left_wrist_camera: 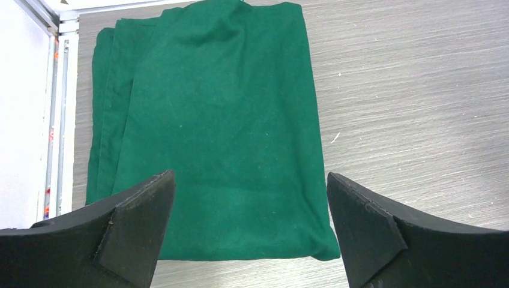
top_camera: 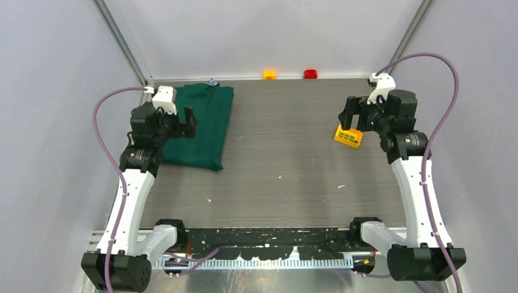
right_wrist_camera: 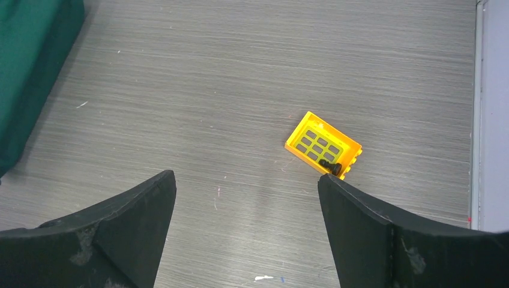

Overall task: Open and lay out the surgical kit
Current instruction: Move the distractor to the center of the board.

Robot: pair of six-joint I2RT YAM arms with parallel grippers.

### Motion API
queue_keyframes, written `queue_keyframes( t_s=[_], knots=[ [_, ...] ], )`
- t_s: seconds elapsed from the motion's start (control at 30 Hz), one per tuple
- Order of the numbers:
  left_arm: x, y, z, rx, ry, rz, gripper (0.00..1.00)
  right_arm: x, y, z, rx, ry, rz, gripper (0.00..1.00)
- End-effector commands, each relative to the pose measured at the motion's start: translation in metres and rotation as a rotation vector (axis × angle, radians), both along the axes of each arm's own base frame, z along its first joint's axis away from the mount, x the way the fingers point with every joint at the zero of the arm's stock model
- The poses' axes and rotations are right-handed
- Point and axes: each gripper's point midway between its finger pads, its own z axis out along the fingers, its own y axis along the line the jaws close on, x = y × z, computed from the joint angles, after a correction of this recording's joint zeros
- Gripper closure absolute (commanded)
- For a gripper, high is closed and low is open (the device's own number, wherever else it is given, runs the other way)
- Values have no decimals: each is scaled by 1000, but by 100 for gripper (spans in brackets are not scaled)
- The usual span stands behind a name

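The surgical kit is a folded dark green cloth bundle (top_camera: 204, 125) at the back left of the table. It fills the left wrist view (left_wrist_camera: 216, 132), and its corner shows in the right wrist view (right_wrist_camera: 27, 66). The tray, forceps, tweezers and pouch are hidden. My left gripper (top_camera: 184, 124) hovers over the bundle's near half, open and empty (left_wrist_camera: 251, 198). My right gripper (top_camera: 353, 115) is open and empty over a small yellow box at the back right (right_wrist_camera: 246, 198).
A small yellow box (top_camera: 347, 136) lies on the table under the right gripper, also in the right wrist view (right_wrist_camera: 324, 147). A small orange block (top_camera: 269, 74) and a red block (top_camera: 310, 74) sit at the back edge. Walls enclose the table.
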Motion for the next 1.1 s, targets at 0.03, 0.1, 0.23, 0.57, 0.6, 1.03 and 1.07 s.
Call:
queue_keyframes(
  t_s=[0.03,0.1,0.23,0.57,0.6,1.03,1.07],
  knots=[
    [-2,-1,18,1,-42,-13,0,-1,5,21,-12,-62,44,8],
    [-1,-1,17,-2,-38,-13,0,-2,4,21,-23,-62,43,7],
    [-3,-5,14,-12,-29,-31,0,-7,-1,20,-52,-62,30,7],
    [-35,-22,7,26,-21,-181,0,-30,-11,10,-107,-3,2,7],
    [-39,-22,6,28,-18,-187,0,-32,-14,8,-120,16,-5,7],
    [-37,-29,-8,53,8,-253,0,-28,-40,-49,-229,239,-83,7],
    [-35,-30,-11,55,14,-263,0,-26,-41,-54,-242,243,-75,7]
  ],
)
